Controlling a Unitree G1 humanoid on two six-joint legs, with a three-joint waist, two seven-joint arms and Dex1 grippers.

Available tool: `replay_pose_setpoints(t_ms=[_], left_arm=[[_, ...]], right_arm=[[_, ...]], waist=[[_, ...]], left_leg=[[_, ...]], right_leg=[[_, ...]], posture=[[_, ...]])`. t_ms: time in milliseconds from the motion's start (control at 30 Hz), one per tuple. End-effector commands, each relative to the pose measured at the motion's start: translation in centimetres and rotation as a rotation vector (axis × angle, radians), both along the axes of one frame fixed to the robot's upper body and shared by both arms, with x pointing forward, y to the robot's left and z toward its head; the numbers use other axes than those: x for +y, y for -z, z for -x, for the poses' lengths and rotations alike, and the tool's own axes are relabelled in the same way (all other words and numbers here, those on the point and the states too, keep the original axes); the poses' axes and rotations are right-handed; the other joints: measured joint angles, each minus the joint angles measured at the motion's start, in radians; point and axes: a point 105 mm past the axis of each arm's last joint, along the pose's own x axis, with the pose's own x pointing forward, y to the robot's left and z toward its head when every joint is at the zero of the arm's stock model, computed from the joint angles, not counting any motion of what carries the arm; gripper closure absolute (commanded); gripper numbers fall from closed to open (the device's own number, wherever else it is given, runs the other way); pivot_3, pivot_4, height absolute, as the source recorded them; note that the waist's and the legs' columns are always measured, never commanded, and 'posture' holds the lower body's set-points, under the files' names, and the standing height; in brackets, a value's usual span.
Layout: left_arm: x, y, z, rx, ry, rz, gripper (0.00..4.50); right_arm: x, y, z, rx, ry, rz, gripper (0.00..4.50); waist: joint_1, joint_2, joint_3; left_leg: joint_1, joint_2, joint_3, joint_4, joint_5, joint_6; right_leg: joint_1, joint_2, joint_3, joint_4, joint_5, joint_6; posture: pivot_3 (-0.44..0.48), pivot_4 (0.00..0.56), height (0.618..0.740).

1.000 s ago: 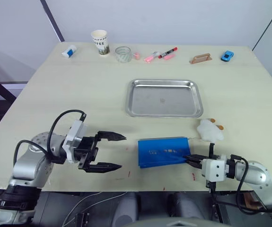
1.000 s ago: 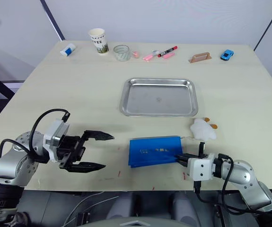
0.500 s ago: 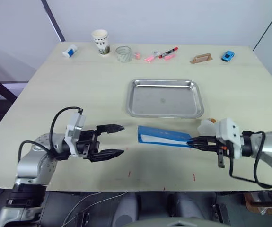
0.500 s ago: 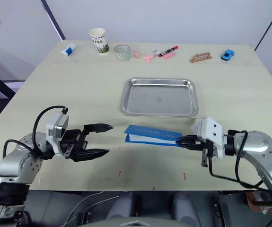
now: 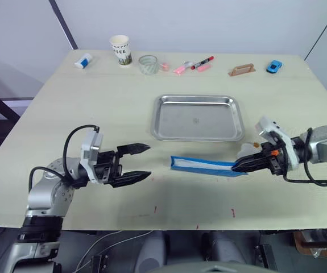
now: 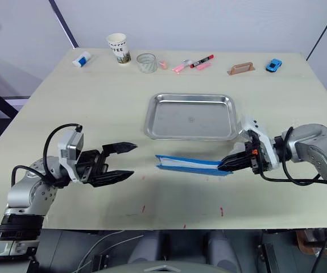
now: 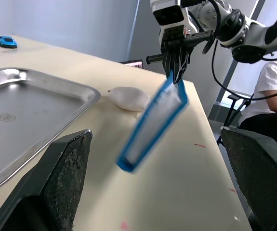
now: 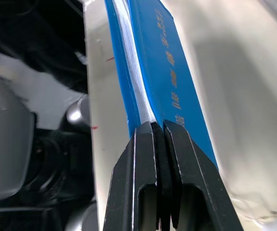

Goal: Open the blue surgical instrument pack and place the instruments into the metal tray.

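Bright blue plastic is what's clamped in the right gripper (image 5: 238, 166): the blue surgical instrument pack (image 5: 203, 166) is pinched by one corner, jaws closed tight on the edge. The pack is held up off the desk (image 5: 95, 108), turned nearly edge-on, and in the left wrist view it's seen dangling at a slant from that corner. A whitish layer is visible between the blue sides in the right wrist view. It's held just in front of the metal tray (image 5: 198, 118), which is sat in the middle of the desk and looks bare inside.

The left gripper (image 5: 142, 162) is parked well off to the left of the pack, jaws spread wide, nothing held.

A small white soft thing (image 5: 247, 151) is found just beside the right gripper, near the tray's corner. Along the far edge of the desk a paper cup (image 5: 120, 50), a clear glass (image 5: 148, 64), some pink and red markers (image 5: 194, 66), a brown handle-like object (image 5: 241, 70) and a blue toy car (image 5: 273, 66) are lined up.
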Motion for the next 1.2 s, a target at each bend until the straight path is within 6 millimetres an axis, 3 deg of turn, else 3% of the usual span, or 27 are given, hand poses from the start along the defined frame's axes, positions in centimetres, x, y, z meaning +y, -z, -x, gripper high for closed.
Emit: replay_pose_setpoints(t_ms=[33, 367, 667, 733, 833, 1200], left_arm=[[-0.4, 0.1, 0.1, -0.034, 0.019, -0.022, 0.00], [-3.3, 1.9, -1.1, -0.095, 0.094, -0.024, 0.00], [-5.2, 2.9, -2.1, -0.152, 0.144, -0.009, 0.00], [-5.6, 2.9, -2.3, -0.159, 0.153, 0.003, 0.55], [-6.0, 3.0, -2.3, -0.180, 0.166, -0.001, 1.73], [-6.4, 3.6, -2.1, -0.215, 0.178, -0.018, 1.73]], right_arm=[[0.4, -0.2, -0.5, 0.008, -0.038, 0.005, 4.43], [0.8, 1.1, -1.8, 0.030, -0.076, 0.052, 4.43], [1.2, 1.1, -2.1, 0.047, -0.072, 0.051, 4.43], [1.3, 1.1, -2.2, 0.051, -0.071, 0.052, 4.50], [1.2, 1.2, -2.3, 0.059, -0.064, 0.054, 4.50], [1.2, 1.2, -2.8, 0.055, -0.055, 0.044, 4.50]], waist=[[0.000, 0.000, 0.000], [0.000, 0.000, 0.000], [0.000, 0.000, 0.000], [-0.001, 0.000, 0.000], [-0.003, 0.000, 0.000], [-0.003, 0.000, 0.000]], left_leg=[[0.000, 0.000, 0.000, 0.000, 0.000, 0.000], [-0.001, 0.000, -0.001, 0.001, 0.000, 0.000], [-0.001, 0.000, -0.001, 0.002, 0.000, 0.000], [-0.001, 0.000, -0.001, 0.002, 0.000, 0.000], [-0.001, 0.000, -0.002, 0.002, 0.000, 0.000], [-0.001, 0.000, -0.002, 0.002, 0.000, 0.000]], right_leg=[[0.000, 0.000, 0.000, 0.000, 0.000, 0.000], [0.000, 0.000, -0.001, 0.000, 0.000, 0.000], [0.000, 0.000, -0.001, 0.001, 0.000, 0.000], [0.000, 0.000, -0.001, 0.001, 0.000, 0.000], [0.000, 0.000, -0.001, 0.001, 0.000, 0.000], [0.000, 0.000, -0.002, 0.001, 0.000, 0.000]], posture=[[0.000, 0.150, 0.740], [0.000, 0.150, 0.740], [0.000, 0.150, 0.740], [0.000, 0.150, 0.740], [0.000, 0.150, 0.740], [0.000, 0.150, 0.740]])
